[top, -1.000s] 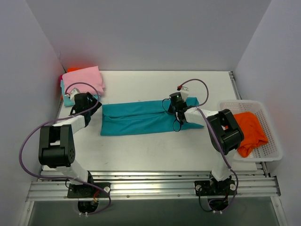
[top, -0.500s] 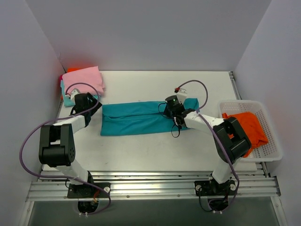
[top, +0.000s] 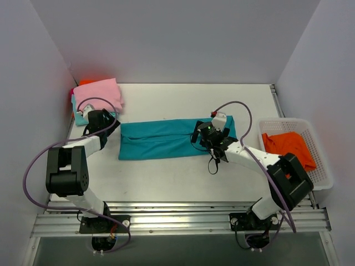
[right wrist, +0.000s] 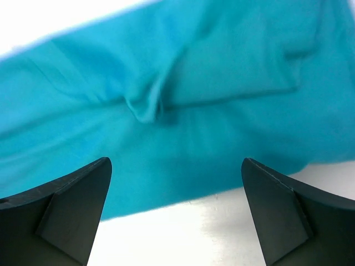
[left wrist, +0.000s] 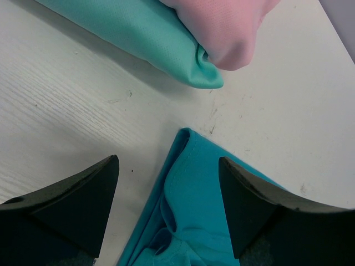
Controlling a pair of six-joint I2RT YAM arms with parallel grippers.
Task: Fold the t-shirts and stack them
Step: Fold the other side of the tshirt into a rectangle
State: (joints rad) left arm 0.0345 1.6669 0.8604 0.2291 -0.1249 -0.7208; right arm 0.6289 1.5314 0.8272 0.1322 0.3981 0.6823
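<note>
A deep teal t-shirt (top: 166,138) lies folded into a long strip across the middle of the table. My right gripper (top: 204,137) hovers open over its right part, nothing between the fingers; the wrist view shows the teal cloth (right wrist: 166,83) and its near edge below the right gripper (right wrist: 176,166). My left gripper (top: 113,126) stands open at the strip's left end, the teal corner (left wrist: 205,188) lying between the fingers of the left gripper (left wrist: 168,163). The pink t-shirt (top: 99,94) rests on the pale aqua one (top: 79,117) at the back left. The orange t-shirt (top: 288,147) is in the basket.
The white mesh basket (top: 324,172) stands at the right edge of the table. The folded pink (left wrist: 222,27) and aqua (left wrist: 150,33) shirts lie just beyond the left gripper. A bit of orange cloth (top: 84,82) shows behind the stack.
My right gripper has opened and let go of the teal shirt's right part, sliding slightly toward the near side. The left arm has not moved.
</note>
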